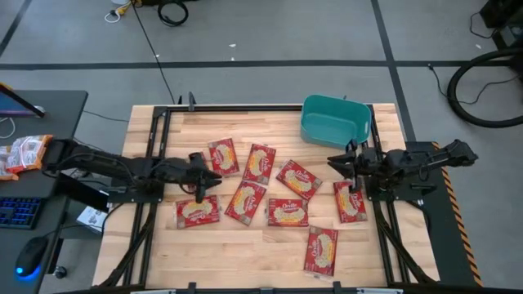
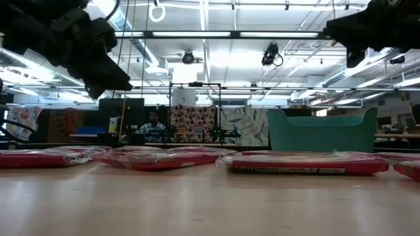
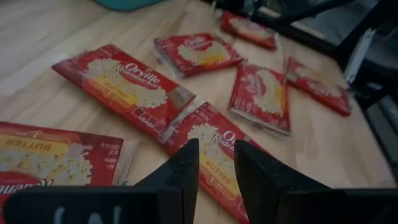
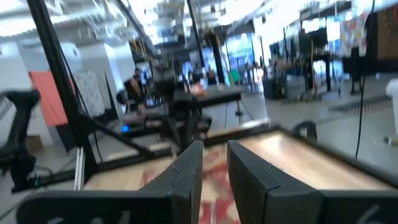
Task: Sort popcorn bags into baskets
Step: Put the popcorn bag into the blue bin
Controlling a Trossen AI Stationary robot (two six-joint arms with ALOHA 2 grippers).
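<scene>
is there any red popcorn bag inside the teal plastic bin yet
No, in the high view the teal plastic bin shows only its bare teal floor, while the red popcorn bags lie on the wooden table.

**Popcorn bags strewn before an unfilled bin**

Nine flat red popcorn bags (image 1: 263, 162), each with a cream-yellow centre picture, lay face up and scattered at differing angles across the middle of the wooden bench (image 1: 245, 253). Most sat close together in a loose cluster, a few with edges nearly touching; one bag (image 1: 321, 249) lay apart near the front edge, another (image 1: 350, 201) at the right end. The teal basket (image 1: 335, 120), rectangular with rounded corners and plain sides, stood upright at the far right of the bench, no packets visible inside.
</scene>
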